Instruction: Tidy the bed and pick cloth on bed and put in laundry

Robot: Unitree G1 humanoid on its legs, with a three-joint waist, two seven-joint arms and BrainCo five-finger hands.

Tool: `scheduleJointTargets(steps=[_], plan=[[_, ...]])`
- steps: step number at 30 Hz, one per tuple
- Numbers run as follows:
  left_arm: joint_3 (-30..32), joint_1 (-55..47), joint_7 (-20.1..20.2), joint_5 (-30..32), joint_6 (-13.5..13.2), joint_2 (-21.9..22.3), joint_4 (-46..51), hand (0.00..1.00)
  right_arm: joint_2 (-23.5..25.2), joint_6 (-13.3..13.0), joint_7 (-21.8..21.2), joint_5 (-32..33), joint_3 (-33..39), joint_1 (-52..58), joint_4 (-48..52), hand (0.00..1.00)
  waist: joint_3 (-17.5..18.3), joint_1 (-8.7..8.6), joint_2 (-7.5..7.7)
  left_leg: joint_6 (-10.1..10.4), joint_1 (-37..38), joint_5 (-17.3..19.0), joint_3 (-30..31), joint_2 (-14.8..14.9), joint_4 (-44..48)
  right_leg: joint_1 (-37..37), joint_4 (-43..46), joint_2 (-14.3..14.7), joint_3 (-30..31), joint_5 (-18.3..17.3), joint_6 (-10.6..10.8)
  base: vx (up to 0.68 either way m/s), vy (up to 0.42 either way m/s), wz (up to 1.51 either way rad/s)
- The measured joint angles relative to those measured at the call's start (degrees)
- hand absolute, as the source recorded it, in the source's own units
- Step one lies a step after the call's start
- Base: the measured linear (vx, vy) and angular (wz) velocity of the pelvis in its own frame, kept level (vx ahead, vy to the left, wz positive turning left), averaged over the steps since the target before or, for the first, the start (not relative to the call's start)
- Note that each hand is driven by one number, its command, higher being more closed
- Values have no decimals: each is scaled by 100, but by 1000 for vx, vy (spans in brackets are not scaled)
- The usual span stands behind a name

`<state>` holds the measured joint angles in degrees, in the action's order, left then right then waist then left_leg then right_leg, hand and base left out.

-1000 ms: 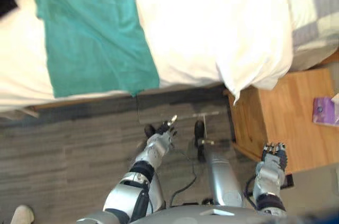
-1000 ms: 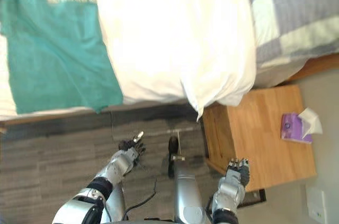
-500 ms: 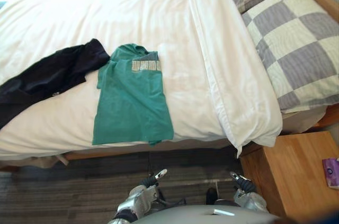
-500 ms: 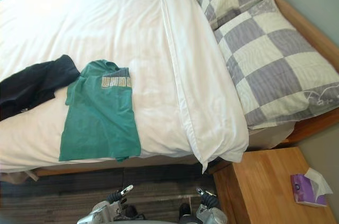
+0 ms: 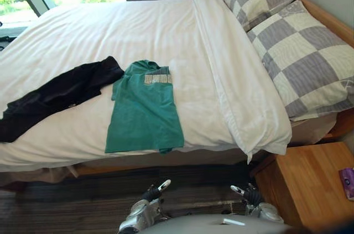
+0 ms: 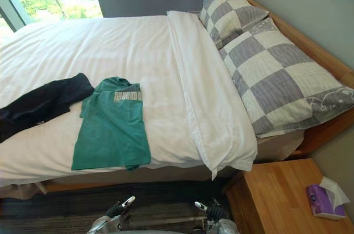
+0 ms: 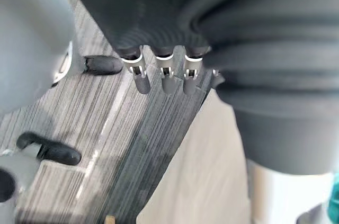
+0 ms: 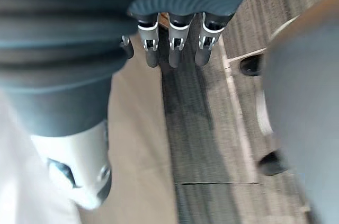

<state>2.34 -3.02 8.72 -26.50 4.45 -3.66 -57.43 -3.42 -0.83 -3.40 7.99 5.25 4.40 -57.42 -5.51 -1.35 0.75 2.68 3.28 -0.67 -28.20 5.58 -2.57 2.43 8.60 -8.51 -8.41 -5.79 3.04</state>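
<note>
Fingers (image 7: 166, 80) of the left hand (image 5: 150, 194) hang straight and slack over the floor (image 5: 66, 203) with nothing in them. The right hand (image 5: 250, 194) is the same, its fingers (image 8: 175, 53) loose and empty. Both hands sit low on the near side, short of the bed (image 5: 110, 29) and touching none of it.

On the bed the clothes lie untouched. A green T-shirt (image 5: 146, 109) is spread flat with its hem at the near edge of the mattress, roughly ahead of the left hand. To its left a black garment (image 5: 58, 95) lies crumpled in a long strip, one end touching or just beside the shirt's shoulder. The white duvet (image 5: 235, 79) is folded back in a thick band running near to far on the right of the shirt, with two checked pillows (image 5: 301, 60) beyond it. A wooden bedside cabinet (image 5: 310, 181) stands at the near right with a purple tissue box (image 6: 323, 199) on it.

To my eye nothing is picked up yet, and this is the approach to the first garment. The sensible next move is a reach forward and up over the near edge with the left hand onto the green T-shirt. The fingers would then need to close on a good bunch of cloth, so it lifts in one piece and doesn't drag the sheet. The black garment is further left and would likely need a step or a lean that way. Straightening the duvet looks like later work.
</note>
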Motion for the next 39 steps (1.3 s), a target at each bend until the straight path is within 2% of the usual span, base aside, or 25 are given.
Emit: scheduleJointTargets(steps=[3, 5, 6, 7, 9, 11, 12, 13, 14, 15, 16, 17, 18, 20, 21, 22, 23, 24, 25, 27, 30, 31, 33, 37, 39], plan=[[38, -21, 341, 4, 41, -151, -1, 0, 56, 66, -114, 104, 162, 4, 68, 0, -83, -88, 81, 32, -164, 111, 29, 79, 364, 311, 754, -102, 20, -390, -91, -6, -79, 11], [57, -9, 403, 13, 40, -158, 46, 0, 85, 63, -121, 87, 288, 58, 208, 0, -112, -93, 165, 58, -302, 342, -6, 172, 833, 513, 1221, -186, 136, -657, -199, 0, -129, -4], [72, 8, 418, 20, 41, -171, 63, 0, 146, 49, -110, 78, 363, 110, 288, 0, -145, -105, 214, -47, -515, 658, -187, 358, 1483, 651, 1477, -279, 206, -820, -263, 1, -106, -13], [68, 9, 419, 20, 45, -177, 79, 0, 113, 39, -99, 80, 446, 150, 332, 0, -138, -138, 195, -127, -643, 780, -218, 564, 1872, 726, 1623, -342, 286, -895, -238, 1, -71, -17], [39, -1, 415, 13, 129, -81, 127, 0, -16, 36, -85, 83, 573, 216, 364, 0, -145, -223, 136, -15, -683, 802, -44, 1083, 2205, 839, 1905, -482, 464, -1055, 4, 8, 8, -21], [30, 0, 381, 15, 138, -12, 148, 0, -69, 45, -58, 80, 754, 279, 338, 0, -146, -255, 16, 146, -633, 698, 288, 1398, 2083, 922, 2038, -505, 595, -1114, 194, 51, 222, -18], [-18, 6, 303, 18, 154, 97, 152, 0, -76, 43, -35, 32, 949, 338, 311, 0, -111, -278, -99, 413, -588, 544, 446, 1484, 1882, 902, 1960, -526, 626, -1047, 356, 98, 435, -11], [-85, 28, 217, 13, 207, 211, 148, 0, -87, 40, 3, -39, 1071, 403, 302, 0, -100, -306, -200, 671, -476, 397, 481, 1463, 1624, 822, 1743, -551, 625, -886, 471, 86, 447, -8], [-197, 53, 219, -123, 243, 215, 136, 0, -75, 35, 46, -54, 1106, 419, 282, 0, -112, -302, -205, 1009, -316, 481, 455, 1367, 1435, 711, 1494, -607, 625, -704, 563, 59, 494, -27], [-232, 129, 212, -394, 316, 139, 123, 0, 69, 25, 96, -168, 1136, 435, 248, 0, -103, -257, -42, 942, -106, 436, 142, 1148, 1299, 459, 893, -793, 626, -98, 660, 12, 464, -73], [-214, 122, 208, -388, 364, 166, 105, 0, 26, 3, 77, -212, 1133, 437, 237, 0, -82, -192, -86, 846, 13, 609, -165, 1155, 1212, 463, 478, -770, 456, 622, 428, -34, 540, -102], [-202, 117, 208, -305, 386, 130, 71, 0, 21, 3, 50, -268, 1115, 424, 235, 0, -78, -89, -195, 827, 102, 626, -441, 1163, 1123, 461, 237, -776, 127, 1019, 117, -72, 440, -127], [-202, 98, 213, -154, 391, 35, -2, 0, 10, -22, -19, -365, 1066, 425, 246, 0, -20, -84, -113, 783, 262, 610, -753, 1078, 978, 421, 43, -831, -609, 1364, -223, -60, 433, -104], [-238, 117, 224, 52, 499, -91, -67, 0, 17, -165, -71, -501, 895, 486, 151, 0, 35, -205, -17, 708, 248, 601, -807, 980, 919, 279, 33, -667, -984, 1288, 115, 5, 290, -43], [-371, 161, 232, 346, 568, -126, -120, 0, 9, -229, -93, -507, 847, 513, 111, 0, 35, -274, -19, 576, 174, 568, -720, 923, 806, 194, 44, -381, -959, 1151, 265, 59, 165, 14], [-461, 189, 232, 520, 606, -139, -131, 0, 6, -265, -92, -512, 820, 516, 96, 0, 35, -271, -18, 522, 147, 540, -677, 865, 732, 174, 26, -267, -947, 1001, 321, 74, 155, 35], [-602, 240, 245, 889, 662, -143, -141, 0, -5, -340, -93, -590, 736, 498, 34, 0, 38, -294, -10, 383, 3, 449, -525, 703, 569, 97, -62, -26, -778, 637, 368, 55, 85, 65], [-771, 267, 246, 1276, 678, -143, -148, 0, -11, -429, -92, -743, 698, 504, -23, 0, 48, -360, 7, 280, -131, 376, -297, 500, 448, -60, -242, 190, -558, 247, 315, 35, 56, 81], [-866, 274, 243, 1433, 670, -148, -154, 0, -11, -480, -91, -845, 648, 513, -56, 0, 59, -399, 30, 255, -181, 357, -180, 426, 431, -178, -380, 248, -477, 104, 219, 34, -7, 94], [-1149, 359, 164, 1716, 599, -141, -251, 0, -178, -698, -124, -1078, 221, 485, -97, 0, 86, -386, 14, 268, -187, 216, 57, 321, 280, -400, -618, 227, -473, -43, 2, 37, -35, 64], [-1317, 306, -306, 1716, 404, -135, -251, 0, -460, -875, -216, -1165, -366, 381, -160, 0, 103, -281, -82, 345, 160, -66, 45, 408, -171, -564, -619, 386, -508, -61, -32, 3, -83, 7], [-1343, 273, -609, 1705, 287, -63, -250, 0, -527, -864, -257, -1165, -486, 272, -227, 0, 126, -264, -141, 366, 257, -87, 55, 451, -300, -589, -621, 464, -505, -63, -34, -42, -85, -13], [-1343, 251, -896, 1669, 124, 27, -243, 0, -577, -809, -257, -1165, -644, 182, -240, 0, 134, -259, -169, 365, 269, -97, 69, 446, -301, -589, -628, 462, -507, -64, -37, -49, -42, -8], [-1290, 176, -899, 1739, -149, -9, -241, 0, -567, -469, -241, -1092, -649, 153, -245, 0, 111, -251, -165, 334, 270, -93, 112, 285, -297, -584, -668, 338, -509, -43, -11, -66, 16, 2], [-1286, 206, -909, 1799, -183, -69, -234, 0, -585, -361, -213, -1030, -649, 83, -288, 0, 5, -266, -139, 250, 135, 21, 110, 275, -7, -554, -611, 230, -528, -33, 19, -88, 70, 7]])
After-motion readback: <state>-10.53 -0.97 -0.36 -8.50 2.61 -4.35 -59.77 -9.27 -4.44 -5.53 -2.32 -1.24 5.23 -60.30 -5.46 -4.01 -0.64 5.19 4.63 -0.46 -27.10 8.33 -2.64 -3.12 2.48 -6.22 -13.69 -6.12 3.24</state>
